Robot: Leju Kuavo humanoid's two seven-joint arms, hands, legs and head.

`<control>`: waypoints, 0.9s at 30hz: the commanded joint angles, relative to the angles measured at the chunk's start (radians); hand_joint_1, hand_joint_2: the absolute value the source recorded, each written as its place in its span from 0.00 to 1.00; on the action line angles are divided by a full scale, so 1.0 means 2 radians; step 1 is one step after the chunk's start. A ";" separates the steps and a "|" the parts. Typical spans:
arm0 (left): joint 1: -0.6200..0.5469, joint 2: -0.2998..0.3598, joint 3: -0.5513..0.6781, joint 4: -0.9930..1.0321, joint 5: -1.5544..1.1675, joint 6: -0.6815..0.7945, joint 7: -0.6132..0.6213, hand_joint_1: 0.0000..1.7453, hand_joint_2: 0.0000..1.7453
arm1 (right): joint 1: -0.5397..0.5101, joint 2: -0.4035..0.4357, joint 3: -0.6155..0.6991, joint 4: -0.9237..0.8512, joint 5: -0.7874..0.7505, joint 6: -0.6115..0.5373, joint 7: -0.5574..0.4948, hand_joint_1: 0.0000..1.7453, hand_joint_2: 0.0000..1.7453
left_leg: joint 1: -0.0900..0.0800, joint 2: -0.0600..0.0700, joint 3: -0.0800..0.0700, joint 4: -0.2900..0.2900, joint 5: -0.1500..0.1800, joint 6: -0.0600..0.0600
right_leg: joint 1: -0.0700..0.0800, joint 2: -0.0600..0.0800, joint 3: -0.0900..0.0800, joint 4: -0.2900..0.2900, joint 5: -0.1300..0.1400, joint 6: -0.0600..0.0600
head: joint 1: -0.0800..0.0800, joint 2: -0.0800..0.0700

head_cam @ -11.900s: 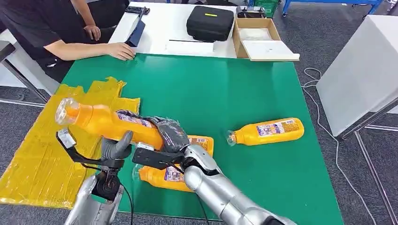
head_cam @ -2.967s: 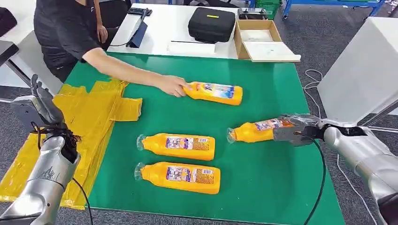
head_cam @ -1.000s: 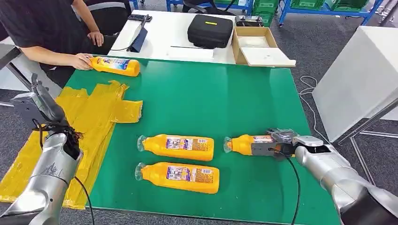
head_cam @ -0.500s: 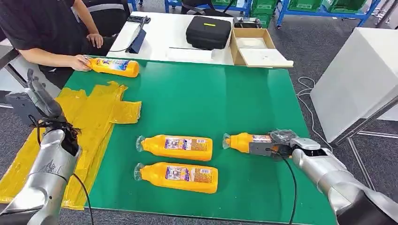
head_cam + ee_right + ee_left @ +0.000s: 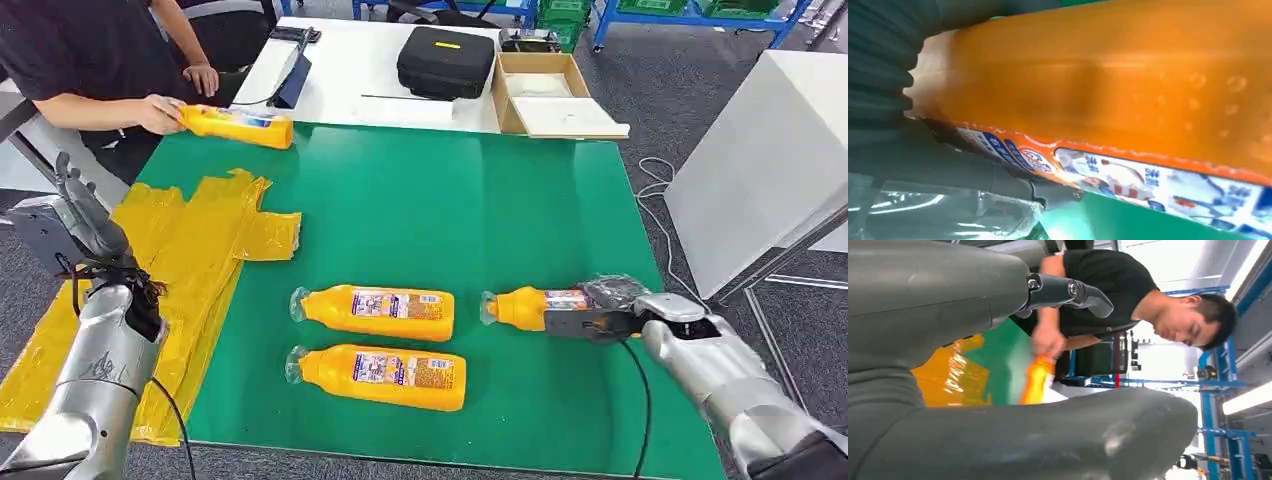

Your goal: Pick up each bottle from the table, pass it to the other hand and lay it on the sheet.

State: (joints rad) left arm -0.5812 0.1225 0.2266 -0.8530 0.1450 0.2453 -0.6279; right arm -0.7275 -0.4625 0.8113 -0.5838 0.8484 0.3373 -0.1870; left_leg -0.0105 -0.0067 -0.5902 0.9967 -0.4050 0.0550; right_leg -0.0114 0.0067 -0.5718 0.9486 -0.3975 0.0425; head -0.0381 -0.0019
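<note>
— How far along is it?
— Early: the sheet (image 5: 150, 260) at left lies bare. Right hand (image 5: 600, 310) grips one bottle (image 5: 530, 307) lower right; two bottles (image 5: 375, 312) wait centre. Left hand (image 5: 60, 225) spread.

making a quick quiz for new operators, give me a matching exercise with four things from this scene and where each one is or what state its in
Things:
1. right robot hand
2. left robot hand
3. bottle at the far left corner
4. yellow sheet

States:
A. raised over the sheet, holding nothing
B. held by a person's hand
C. gripping a bottle on the table
D. spread over the left edge of the green table

Pairs: 1-C, 2-A, 3-B, 4-D
</note>
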 commanded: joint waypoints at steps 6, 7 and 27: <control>0.035 -0.004 0.039 -0.026 -0.006 -0.038 0.002 0.00 1.00 | -0.156 -0.119 -0.126 -0.278 -0.025 0.153 -0.019 1.00 1.00 | -0.004 0.001 -0.012 0.002 0.002 -0.001 | -0.006 0.000 -0.013 0.005 0.001 -0.001 | 0.000 0.000; 0.035 -0.004 0.039 -0.026 -0.006 -0.038 0.002 0.00 1.00 | -0.156 -0.119 -0.126 -0.278 -0.025 0.153 -0.019 1.00 1.00 | -0.004 0.001 -0.012 0.001 0.002 -0.001 | -0.006 0.000 -0.013 0.004 0.001 -0.001 | 0.000 0.000; 0.031 -0.082 -0.084 -0.070 0.055 -0.158 0.031 0.00 1.00 | -0.064 0.338 -0.119 0.032 -0.069 -0.209 -0.025 1.00 1.00 | 0.000 0.003 -0.009 -0.001 0.003 -0.005 | -0.003 0.002 -0.012 0.004 0.001 -0.003 | 0.000 0.000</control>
State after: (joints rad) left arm -0.4385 0.0417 0.2042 -1.0052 0.2091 -0.0339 -0.6238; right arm -0.9729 -0.1147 0.5764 -0.7302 0.7218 -0.0129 -0.2598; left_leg -0.0110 -0.0046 -0.6163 0.9966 -0.3965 0.0513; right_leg -0.0184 0.0086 -0.6023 0.9579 -0.3938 0.0404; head -0.0389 -0.0019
